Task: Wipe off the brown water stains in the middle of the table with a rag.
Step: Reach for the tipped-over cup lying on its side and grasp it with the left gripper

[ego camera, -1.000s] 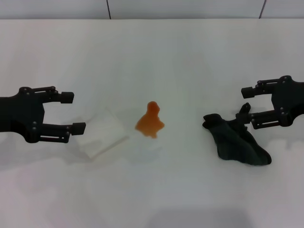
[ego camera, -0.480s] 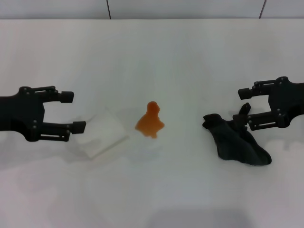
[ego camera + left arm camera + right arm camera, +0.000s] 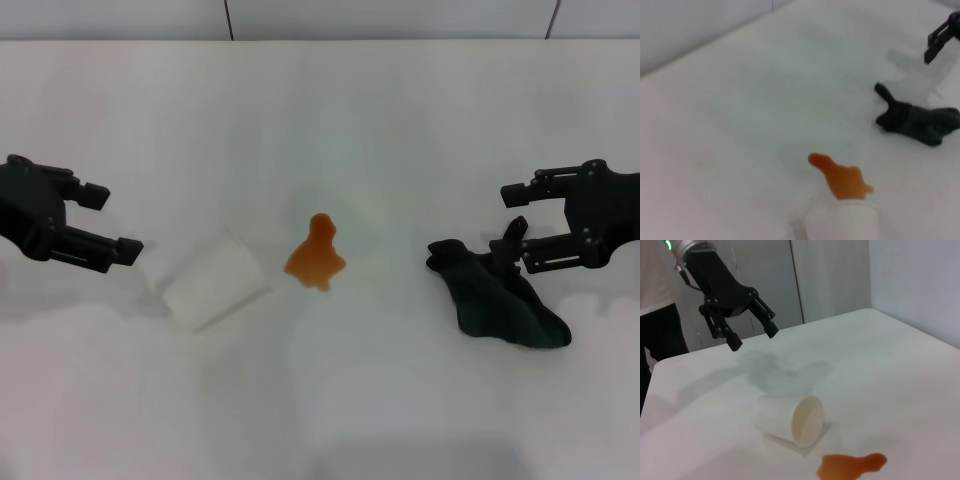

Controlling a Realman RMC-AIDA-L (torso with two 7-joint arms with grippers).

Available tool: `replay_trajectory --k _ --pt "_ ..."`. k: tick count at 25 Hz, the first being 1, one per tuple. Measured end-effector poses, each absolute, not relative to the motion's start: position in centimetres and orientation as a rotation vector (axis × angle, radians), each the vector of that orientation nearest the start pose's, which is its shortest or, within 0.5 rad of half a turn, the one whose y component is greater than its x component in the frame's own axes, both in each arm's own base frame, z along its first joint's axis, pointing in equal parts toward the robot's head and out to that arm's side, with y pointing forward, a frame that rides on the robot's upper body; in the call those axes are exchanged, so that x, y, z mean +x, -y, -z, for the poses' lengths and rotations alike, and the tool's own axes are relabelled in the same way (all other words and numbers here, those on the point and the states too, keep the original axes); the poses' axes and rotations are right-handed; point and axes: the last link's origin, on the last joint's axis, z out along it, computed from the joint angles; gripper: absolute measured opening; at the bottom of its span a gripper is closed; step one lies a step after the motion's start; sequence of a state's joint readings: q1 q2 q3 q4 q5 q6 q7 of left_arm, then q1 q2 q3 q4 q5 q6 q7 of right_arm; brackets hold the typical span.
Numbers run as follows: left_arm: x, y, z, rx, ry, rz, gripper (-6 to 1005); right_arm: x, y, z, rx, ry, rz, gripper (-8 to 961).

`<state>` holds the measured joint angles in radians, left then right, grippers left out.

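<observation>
The right gripper (image 3: 512, 226) was held with its fingers spread, gripping nothing, and the rag (image 3: 497, 298) lay on the table (image 3: 330, 120) beside and below its fingertips, the nearer finger well above a tip of the cloth. The left gripper (image 3: 118, 219) was also spread and empty, well apart from the work, with a pale cup (image 3: 212, 280) tipped on its side between it and the brown water stains (image 3: 317, 257).

A poor grasp could be expected if only that thin tip were pinched: the cloth would likely slip or trail during wiping. The cup might also be nudged if the wipe were carried too far past the stain.

The rag's long axis ran slantwise, its narrower end pointing toward the stain. The stain's narrow end pointed away from the robot.
</observation>
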<state>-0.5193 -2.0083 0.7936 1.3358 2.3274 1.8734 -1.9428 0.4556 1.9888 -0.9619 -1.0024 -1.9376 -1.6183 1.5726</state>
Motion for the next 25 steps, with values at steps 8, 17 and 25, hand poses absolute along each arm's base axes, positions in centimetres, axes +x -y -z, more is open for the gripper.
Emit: replay_trajectory --k 8,17,25 --pt "-21.7 -34.4 -8.0 -2.801 0.808 -0.242 878 23.8 -33.2 -4.3 -2.868 -0.394 -0.437 740" --pt "-20.8 -36.0 -5.0 -2.866 0.838 -0.294 876 23.7 -33.1 -4.1 -2.874 -0.382 -0.446 740" --pt "-20.8 -36.2 -3.8 -2.882 0.804 -0.416 874 23.8 -33.0 -4.0 -2.874 -0.389 -0.448 739"
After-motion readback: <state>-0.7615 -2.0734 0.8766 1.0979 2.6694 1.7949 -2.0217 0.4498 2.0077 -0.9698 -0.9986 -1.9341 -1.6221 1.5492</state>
